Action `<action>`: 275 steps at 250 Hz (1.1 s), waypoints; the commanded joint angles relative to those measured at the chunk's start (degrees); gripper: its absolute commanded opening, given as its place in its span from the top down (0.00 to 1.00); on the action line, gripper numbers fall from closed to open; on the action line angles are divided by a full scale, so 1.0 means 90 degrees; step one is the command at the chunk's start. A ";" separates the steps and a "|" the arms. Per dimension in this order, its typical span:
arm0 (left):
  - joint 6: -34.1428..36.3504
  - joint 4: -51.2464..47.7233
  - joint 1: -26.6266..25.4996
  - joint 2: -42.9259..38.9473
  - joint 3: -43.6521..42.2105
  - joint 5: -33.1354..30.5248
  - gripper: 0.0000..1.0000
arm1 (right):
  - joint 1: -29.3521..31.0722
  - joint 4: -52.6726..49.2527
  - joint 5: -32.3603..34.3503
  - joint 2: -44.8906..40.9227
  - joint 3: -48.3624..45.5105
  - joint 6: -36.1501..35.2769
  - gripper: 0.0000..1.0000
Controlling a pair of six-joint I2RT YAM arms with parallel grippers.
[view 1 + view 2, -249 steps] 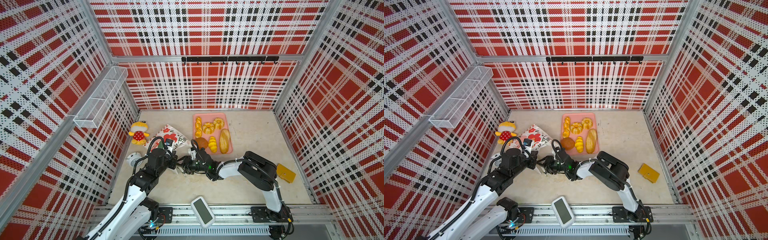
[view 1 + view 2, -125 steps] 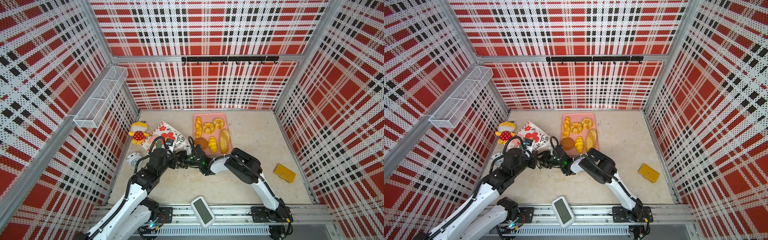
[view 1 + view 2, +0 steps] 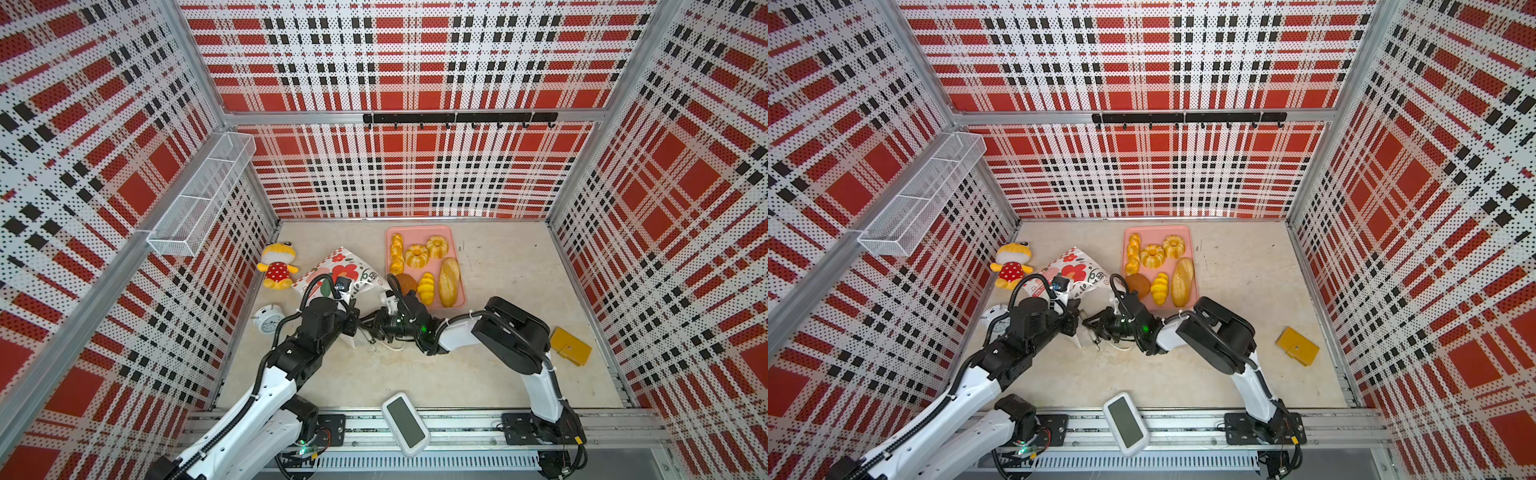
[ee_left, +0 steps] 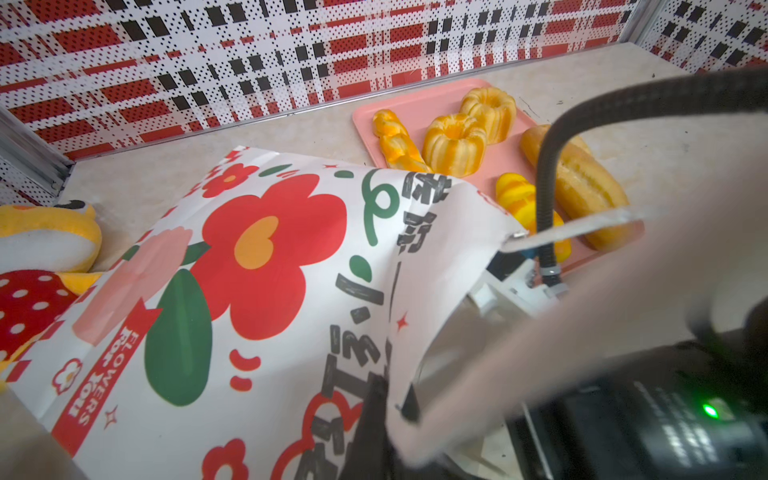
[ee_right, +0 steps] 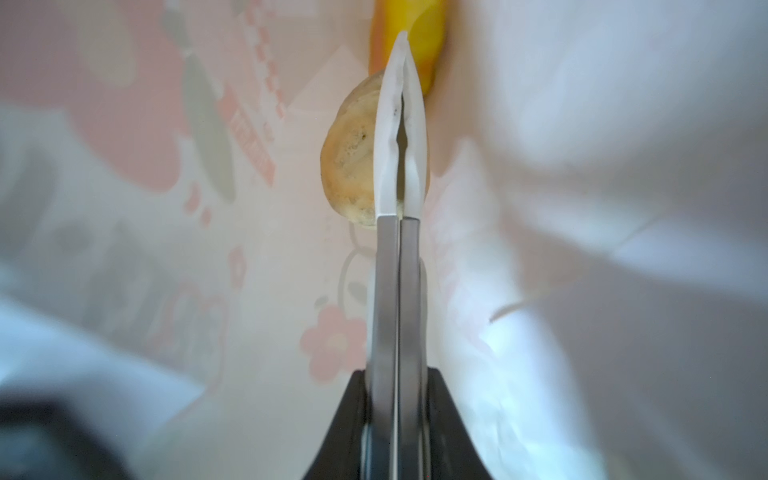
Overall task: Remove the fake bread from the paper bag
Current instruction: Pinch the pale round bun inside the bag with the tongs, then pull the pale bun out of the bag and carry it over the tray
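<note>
I am watching the paper bag [image 3: 337, 269] lying on its side on the pale, stone-look tabletop [image 3: 507, 274]. Its smooth white face with the red flower print is turned upward and its mouth is facing the arms. The left gripper [image 4: 392, 405] is pinching the bag's thin rim between its black fingers, closed on the paper and holding that edge raised (the sheet is curling in a soft fold just above the grip).

The right gripper [image 5: 402, 62] is reaching inside the bag, where light is coming through the paper and showing the print as faint pink. It is holding slim metal tongs, their white tips pressed together with only a sliver between them, and I cannot tell whether they are nipping anything. Just behind them a pale bun [image 5: 353, 158] with a rough, porous face is lying against the bag's inner wall, partly hidden by the tongs. A glossy yellow piece [image 5: 415, 23] is showing past the tips.

The rest of the fake bread [image 3: 1182, 282] is sitting on the flat pink tray [image 3: 409, 232] just beside the bag, all of it shiny:
- a twisted stick [image 3: 397, 253]
- two fluted ring cakes [image 3: 416, 255]
- a long loaf [image 3: 449, 281] with a slashed top
- a ridged croissant roll [image 3: 427, 288]
- a round brown bun [image 3: 406, 283]

A soft yellow plush toy [image 3: 276, 266] in a red dotted dress is lying on the bag's other side.
</note>
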 commanded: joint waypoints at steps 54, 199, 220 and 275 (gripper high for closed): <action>-0.0115 0.0268 -0.0057 -0.0165 -0.0114 -0.0183 1.00 | 0.0211 -0.0538 0.0399 -0.1532 -0.0809 -0.0816 1.00; -0.0167 0.0140 -0.0064 -0.0231 -0.0066 -0.0259 1.00 | 0.0381 -0.1382 0.0711 -0.3013 -0.1983 -0.1358 1.00; -0.0224 0.0148 -0.0068 -0.0220 -0.0039 -0.0324 1.00 | 0.0434 -0.1951 0.0851 -0.3451 -0.2018 -0.1699 1.00; -0.0377 0.0151 -0.0046 -0.0146 0.0072 -0.0552 1.00 | 0.0415 -0.2997 0.1022 -0.4903 -0.2500 -0.2107 1.00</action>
